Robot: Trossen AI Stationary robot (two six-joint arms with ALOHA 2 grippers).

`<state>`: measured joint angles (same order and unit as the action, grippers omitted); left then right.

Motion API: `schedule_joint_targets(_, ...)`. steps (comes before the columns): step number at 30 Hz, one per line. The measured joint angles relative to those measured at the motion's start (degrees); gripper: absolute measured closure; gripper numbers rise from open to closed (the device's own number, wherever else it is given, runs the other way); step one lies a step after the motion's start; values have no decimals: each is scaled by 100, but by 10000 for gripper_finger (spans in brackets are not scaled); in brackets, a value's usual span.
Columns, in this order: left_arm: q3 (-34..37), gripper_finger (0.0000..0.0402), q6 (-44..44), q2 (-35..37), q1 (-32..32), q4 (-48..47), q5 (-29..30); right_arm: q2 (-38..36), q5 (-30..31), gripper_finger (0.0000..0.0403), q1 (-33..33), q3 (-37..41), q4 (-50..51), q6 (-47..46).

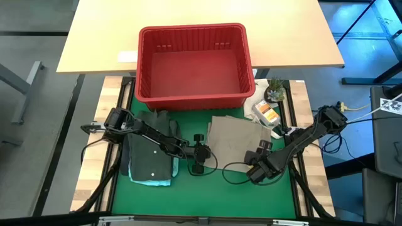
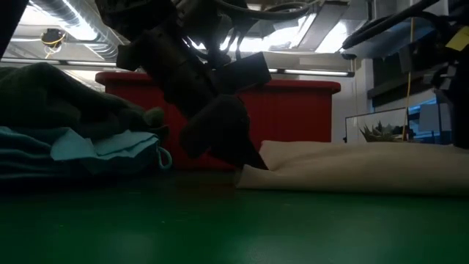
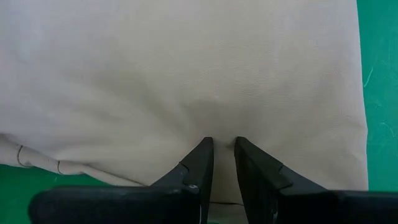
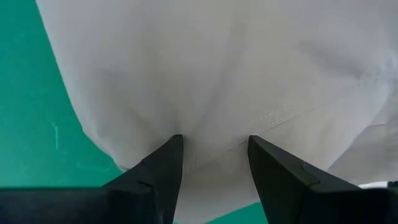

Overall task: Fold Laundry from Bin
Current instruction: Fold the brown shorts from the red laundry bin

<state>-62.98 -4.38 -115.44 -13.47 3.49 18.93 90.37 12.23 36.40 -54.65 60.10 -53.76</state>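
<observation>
From above, my left pincer (image 1: 200,158) sits at the near left edge of the beige-tan garment (image 1: 235,139), which lies flat on the green mat (image 1: 207,191) in front of the red bin (image 1: 195,63). My right pincer (image 1: 259,164) is at the same garment's near right corner. That overhead picture cannot tell me what my fingers are doing; the wrist cameras can.

Through my left wrist camera the two dark fingers (image 3: 200,165) stand close together, with a thin fold of the beige cloth pinched between their tips, so I am grasping the garment's edge there. Through my right wrist camera the fingers (image 4: 168,158) stand wider, their tips pressed into the cloth with its hem running between them. Whether they have clamped it or only straddle it, I cannot tell.

The camera at worktop height adds what neither gives: the garment lies low and flat on the mat, and my left pincer meets its tapered end right at the surface. That view also shows the stack to my left from the side, the light teal garment (image 2: 80,150) below and the dark garment (image 2: 58,95) heaped on it. From above that stack reads as a dark rectangle with a teal edge showing, just beside my left arm (image 1: 151,133).

Only the overhead view looks inside the bin, whose red floor is showing. Beside the bin's right corner stand a small potted plant (image 1: 274,92) and a white bag (image 1: 262,108).
</observation>
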Motion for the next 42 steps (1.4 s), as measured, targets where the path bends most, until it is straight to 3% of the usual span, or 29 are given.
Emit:
schedule_joint_targets(7, 0, 337, -2, -2, 0, -4, -16, 0, -490, 220, 0, -7, 441, -19)
schedule_joint_targets(15, -2, 337, -3, -7, -1, -9, -25, -2, -534, 220, 0, -32, 664, -43)
schedule_joint_targets(24, 13, 338, 0, 200, -68, -104, -22, -2, 403, 220, 0, -793, 1092, 24)
schedule_joint_targets(32, 13, 338, 42, 785, -192, -339, -21, -9, 865, 220, 0, -1305, 1305, 25)
schedule_joint_targets(37, 13, 338, 46, 1134, -357, -310, -154, -9, 1485, 220, -4, -1331, 1123, 24)
schedule_joint_targets(42, 13, 338, 46, 1365, -543, -307, -512, -9, 1571, 220, -7, -1076, 452, 29)
